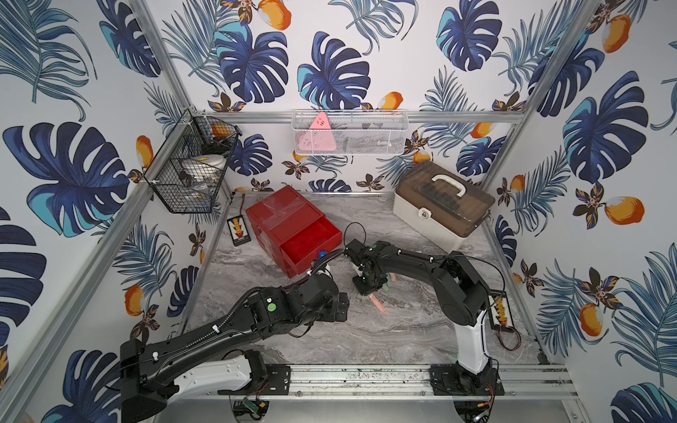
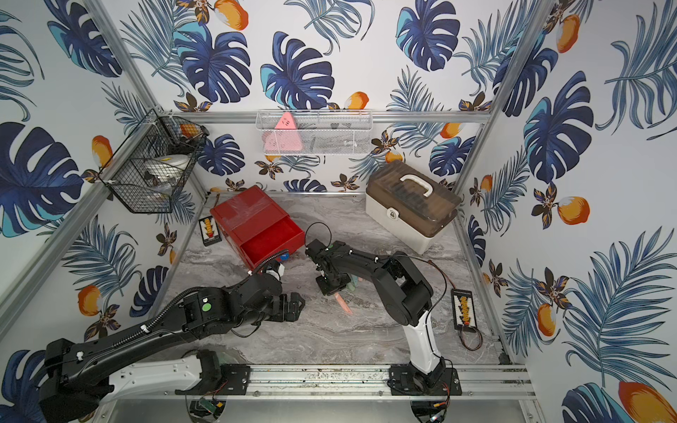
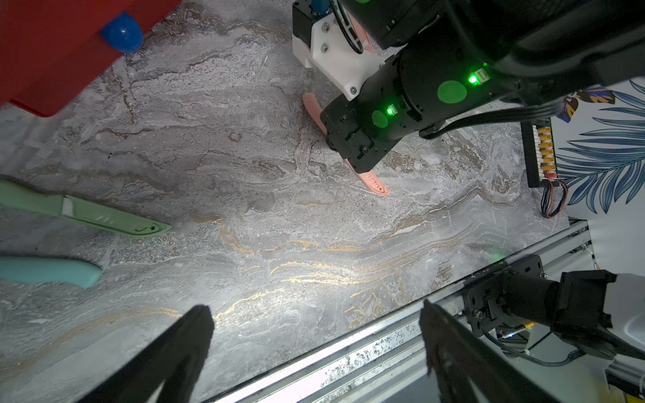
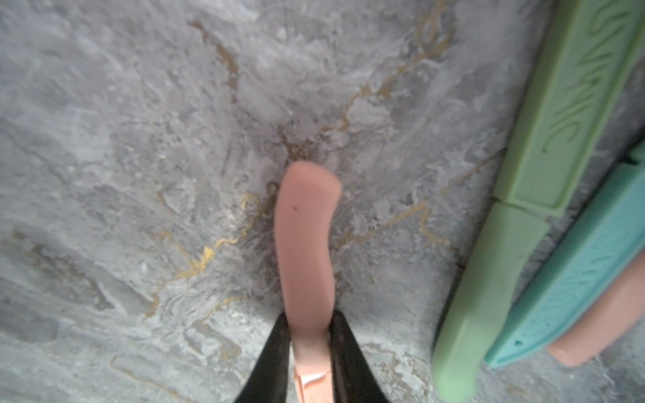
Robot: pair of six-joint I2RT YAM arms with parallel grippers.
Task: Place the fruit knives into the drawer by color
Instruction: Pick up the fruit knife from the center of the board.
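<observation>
a: gripping the pink knife (image 4: 307, 244) already, is it?

b: yes. the right jaws have closed in on it, a black finger (image 4: 272, 352) pressed to each side near where handle meets blade (the wrist view is a little blurred, but i see no gap). it sits low over the table (image 1: 366, 329). whether it has left the surface, i cannot tell.

a: and the other knives?

b: just beside it a green knife (image 4: 516, 237), a teal knife (image 4: 576, 296) and a second pink knife (image 4: 600, 324) lie side by side. well apart, by the left arm, a second green knife (image 3: 83, 213) and a second teal knife (image 3: 45, 270) lie flat on the table.

a: so nothing is stowed?

b: i count all six outside. the red chest (image 1: 273, 212) stands at the back left. its top drawer (image 1: 311, 240) is pulled out and, as far as i can see, bare inside.

a: the left arm?

b: the left jaws stand wide open with nothing between them, hovering over the table near the front rail (image 1: 366, 377).

a: progress, then?

b: barely begun, i'd say. this is the first knife of six, and it must be lifted and carried over. five more follow, likely with other drawers to open for the other colours.
</observation>
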